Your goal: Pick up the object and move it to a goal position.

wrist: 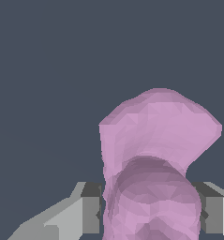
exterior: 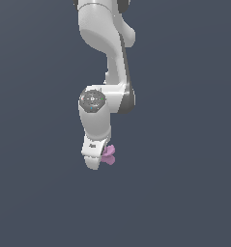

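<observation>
The object (exterior: 108, 155) is a small pink-purple lumpy shape with rounded lobes. In the exterior view it sticks out beside the lower end of the white gripper (exterior: 98, 161), on the exterior view's right. In the wrist view the object (wrist: 155, 154) fills the space between the two grey fingers (wrist: 87, 211), which press against its sides. The gripper (wrist: 151, 211) is shut on the object. The fingertips are mostly hidden behind the hand in the exterior view.
The white arm (exterior: 107, 58) reaches down from the upper middle of the exterior view. The background is a plain dark blue-grey surface (exterior: 184, 193) with no other objects in view.
</observation>
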{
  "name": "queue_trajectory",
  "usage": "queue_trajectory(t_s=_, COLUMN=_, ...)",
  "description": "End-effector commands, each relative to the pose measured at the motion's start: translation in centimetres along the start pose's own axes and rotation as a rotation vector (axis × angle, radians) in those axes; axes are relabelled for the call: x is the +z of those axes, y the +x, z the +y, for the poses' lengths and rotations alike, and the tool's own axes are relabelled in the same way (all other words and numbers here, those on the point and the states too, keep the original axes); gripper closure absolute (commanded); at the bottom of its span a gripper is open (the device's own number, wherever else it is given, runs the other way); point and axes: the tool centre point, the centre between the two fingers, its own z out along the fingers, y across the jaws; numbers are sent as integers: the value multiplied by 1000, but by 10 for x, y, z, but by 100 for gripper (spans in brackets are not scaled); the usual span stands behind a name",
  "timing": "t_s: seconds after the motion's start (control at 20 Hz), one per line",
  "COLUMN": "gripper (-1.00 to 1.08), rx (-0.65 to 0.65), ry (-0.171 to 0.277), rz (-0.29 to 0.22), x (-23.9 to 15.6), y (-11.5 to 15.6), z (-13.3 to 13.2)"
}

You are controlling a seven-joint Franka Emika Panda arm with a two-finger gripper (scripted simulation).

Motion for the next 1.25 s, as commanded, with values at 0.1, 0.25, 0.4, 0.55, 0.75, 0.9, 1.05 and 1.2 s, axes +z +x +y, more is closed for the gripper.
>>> queue_trajectory(t_s=0.1, gripper=108, rx=0, ry=-1, rz=0, x=-17, y=1, z=-8)
queue_trajectory(t_s=0.25, gripper=108, rx=0, ry=-1, rz=-1, x=-34, y=1, z=-16)
queue_trajectory(t_s=0.4, gripper=108, rx=0, ry=-1, rz=-2, x=-56, y=2, z=-26)
queue_trajectory(t_s=0.55, gripper=108, rx=0, ry=-1, rz=-2, x=-76, y=3, z=-35)
queue_trajectory(t_s=0.75, gripper=108, rx=0, ry=-1, rz=-2, x=-97, y=4, z=-44)
queue_trajectory(t_s=0.9, gripper=108, rx=-1, ry=-1, rz=-1, x=-108, y=5, z=-48)
queue_trajectory(t_s=1.05, gripper=108, rx=0, ry=-1, rz=0, x=-115, y=5, z=-51)
queue_trajectory(t_s=1.2, gripper=108, rx=0, ry=-1, rz=0, x=-117, y=5, z=-51)
